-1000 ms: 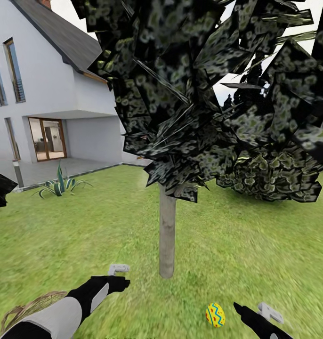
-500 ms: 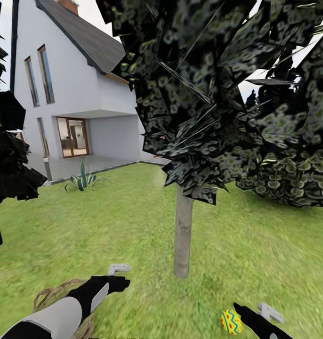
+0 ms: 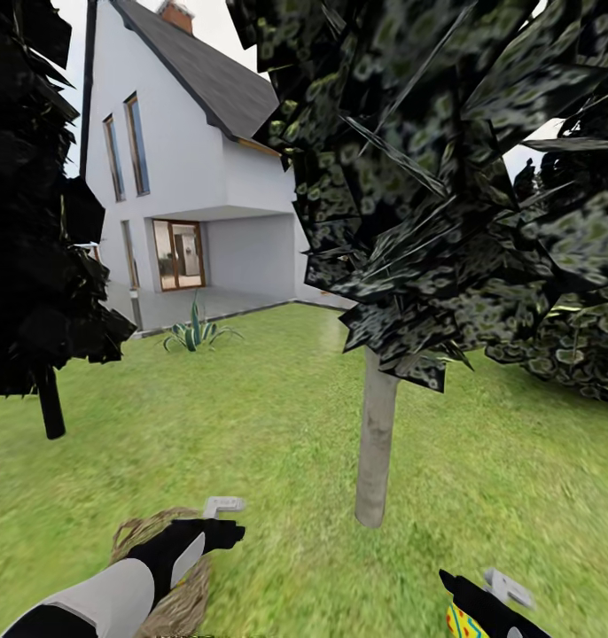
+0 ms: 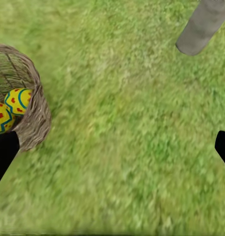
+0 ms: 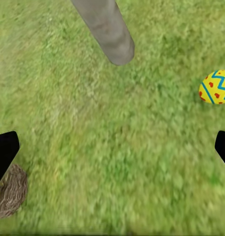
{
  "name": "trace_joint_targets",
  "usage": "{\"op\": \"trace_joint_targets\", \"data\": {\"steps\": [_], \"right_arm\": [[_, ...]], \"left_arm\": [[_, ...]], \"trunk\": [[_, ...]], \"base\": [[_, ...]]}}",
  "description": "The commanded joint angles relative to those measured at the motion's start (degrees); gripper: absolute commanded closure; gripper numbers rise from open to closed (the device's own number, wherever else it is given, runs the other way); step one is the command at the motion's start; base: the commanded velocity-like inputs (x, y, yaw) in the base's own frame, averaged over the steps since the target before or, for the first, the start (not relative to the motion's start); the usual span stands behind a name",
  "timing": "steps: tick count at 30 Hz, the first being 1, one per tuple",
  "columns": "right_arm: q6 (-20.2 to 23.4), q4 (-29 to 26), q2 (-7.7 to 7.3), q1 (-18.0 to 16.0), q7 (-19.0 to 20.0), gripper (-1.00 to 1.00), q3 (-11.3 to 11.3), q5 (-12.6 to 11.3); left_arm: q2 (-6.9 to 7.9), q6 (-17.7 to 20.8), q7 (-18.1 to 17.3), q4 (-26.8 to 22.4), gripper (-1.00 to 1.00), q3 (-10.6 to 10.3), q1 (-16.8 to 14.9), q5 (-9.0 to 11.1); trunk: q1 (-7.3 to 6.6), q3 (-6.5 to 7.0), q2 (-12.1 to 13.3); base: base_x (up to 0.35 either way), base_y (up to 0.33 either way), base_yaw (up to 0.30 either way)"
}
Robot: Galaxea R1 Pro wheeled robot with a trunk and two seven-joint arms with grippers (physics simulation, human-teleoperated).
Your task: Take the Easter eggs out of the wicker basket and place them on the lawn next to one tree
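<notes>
A thin pale grey tree trunk (image 3: 376,452) rises from the lawn (image 3: 277,425) under a dark leafy crown. One yellow Easter egg (image 5: 216,87) lies on the grass near the trunk (image 5: 110,34); in the head view this egg (image 3: 462,623) peeks out beside my right gripper (image 3: 455,587). The wicker basket (image 3: 167,576) sits partly behind my left arm, and holds two Easter eggs (image 4: 18,100) (image 4: 1,118). My left gripper (image 3: 229,530) hovers open beside the basket (image 4: 31,105). Both grippers (image 4: 112,152) (image 5: 112,152) are open and hold nothing.
A white house (image 3: 189,177) with a paved terrace stands at the back left, with a spiky striped plant (image 3: 196,333) before it. Another dark tree (image 3: 47,266) stands at the left. A dense shrub (image 3: 588,354) is at the right. Open grass lies around the trunk.
The head camera has swung left, so the whole view slid right. More of the basket now shows, and the egg on the grass sits at the bottom right edge. The arms keep their pose.
</notes>
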Motion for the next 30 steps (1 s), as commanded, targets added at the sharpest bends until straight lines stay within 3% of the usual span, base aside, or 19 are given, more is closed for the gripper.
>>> {"op": "trace_joint_targets", "data": {"steps": [1,5,30], "right_arm": [[0.4,-0.08,0.02,0.01,0.27,-1.0,-0.24,-0.4],[0.4,-0.08,0.02,0.03,0.27,-1.0,-0.23,-0.4],[0.4,-0.08,0.02,0.02,0.19,-1.0,-0.11,-0.4]], "left_arm": [[0.01,0.23,0.01,-0.02,-1.0,-0.39,-0.03,0.57],[0.0,0.23,0.01,-0.02,-1.0,-0.39,-0.03,0.56],[0.1,0.23,0.01,-0.1,-1.0,-0.31,-0.03,0.78]], "trunk": [[-0.21,0.13,0.39],[-1.09,0.68,1.99],[-1.09,-0.45,1.99]], "base": [[0.0,0.0,0.261],[0.0,0.0,0.261],[0.0,0.0,0.252]]}}
